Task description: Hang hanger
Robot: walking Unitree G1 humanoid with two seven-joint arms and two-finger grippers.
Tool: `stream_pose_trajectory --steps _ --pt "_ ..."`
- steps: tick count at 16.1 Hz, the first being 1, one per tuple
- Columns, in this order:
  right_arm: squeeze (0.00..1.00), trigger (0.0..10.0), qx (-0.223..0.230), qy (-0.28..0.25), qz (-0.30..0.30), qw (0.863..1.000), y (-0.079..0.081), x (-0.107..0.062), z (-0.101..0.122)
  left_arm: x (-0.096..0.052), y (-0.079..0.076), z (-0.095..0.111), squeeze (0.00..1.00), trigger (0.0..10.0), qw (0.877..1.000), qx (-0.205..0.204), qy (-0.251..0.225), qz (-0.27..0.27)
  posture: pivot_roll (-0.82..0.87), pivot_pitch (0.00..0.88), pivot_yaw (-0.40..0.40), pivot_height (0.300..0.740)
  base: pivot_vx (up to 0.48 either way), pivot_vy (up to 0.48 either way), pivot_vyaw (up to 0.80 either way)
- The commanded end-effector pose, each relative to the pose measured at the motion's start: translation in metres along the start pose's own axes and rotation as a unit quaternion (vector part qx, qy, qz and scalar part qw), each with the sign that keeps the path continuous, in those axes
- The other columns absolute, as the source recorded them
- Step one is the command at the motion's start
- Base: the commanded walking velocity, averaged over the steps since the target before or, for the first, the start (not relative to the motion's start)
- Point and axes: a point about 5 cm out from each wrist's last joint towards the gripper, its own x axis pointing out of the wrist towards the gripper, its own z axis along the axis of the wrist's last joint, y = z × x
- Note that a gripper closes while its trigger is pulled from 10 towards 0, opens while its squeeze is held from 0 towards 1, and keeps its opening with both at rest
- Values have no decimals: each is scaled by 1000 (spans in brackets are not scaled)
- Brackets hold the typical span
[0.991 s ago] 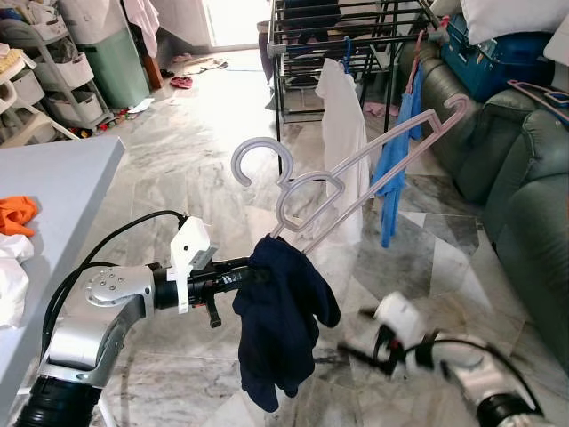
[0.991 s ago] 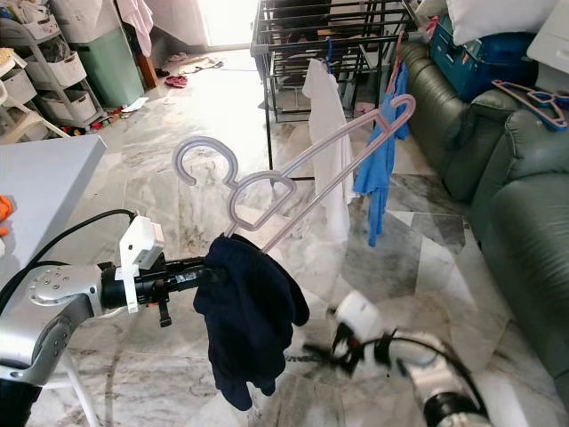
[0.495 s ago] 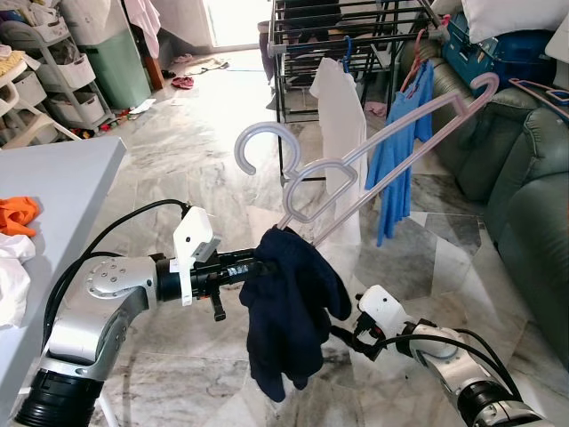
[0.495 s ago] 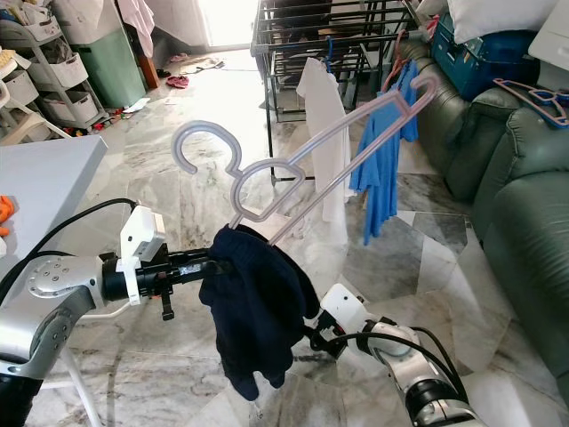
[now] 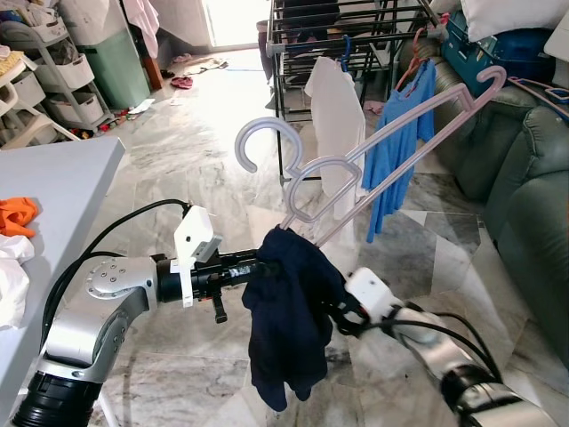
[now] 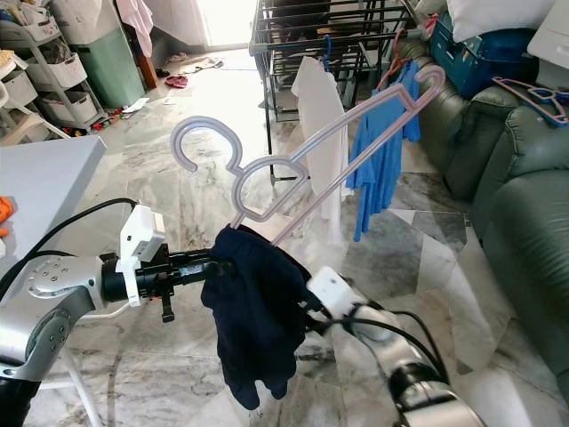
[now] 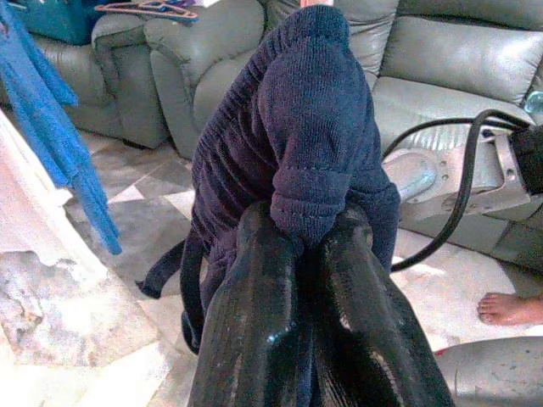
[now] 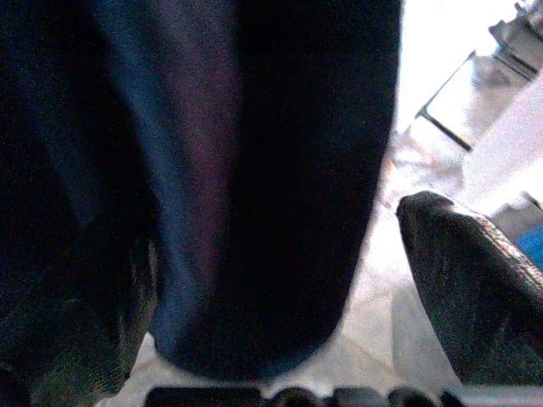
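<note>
Left claw (image 7: 310, 246) is clamped on the dark navy garment (image 5: 289, 329), which droops from the lower end of the pale lilac hanger (image 5: 356, 169) at the centre of the head view; the hanger slants up toward the upper right, its hook curling at upper centre. Compared with half a second ago, we see our right claw (image 8: 280, 280) has moved in from the lower right against the garment, its fingers (image 8: 471, 288) spread wide on either side of the cloth. The hanger's far tip now sits slightly higher. Behind stands the black drying rack (image 5: 356, 36) with a white shirt (image 5: 333, 116) and a blue shirt (image 5: 396, 151), a green sofa (image 5: 533, 196) at right, and our grey bench (image 5: 53, 196) at left.
</note>
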Motion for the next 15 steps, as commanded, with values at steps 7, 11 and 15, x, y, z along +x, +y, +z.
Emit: stream_pose_trajectory --steps 7,11,15 --pt "0 0 22 -3 45 999 8 -3 -6 -4 1 7 0 10000 1000 13 -5 6 -26 0 93 740 0 0 0" --pt "0 0 38 10 32 999 10 -6 -14 -4 3 10 0 10000 1000 17 -6 6 -27 0 98 740 0 0 0" --pt "0 0 49 25 12 998 11 -8 -21 -5 4 11 0 10000 1000 18 -5 6 -23 0 97 740 0 0 0"
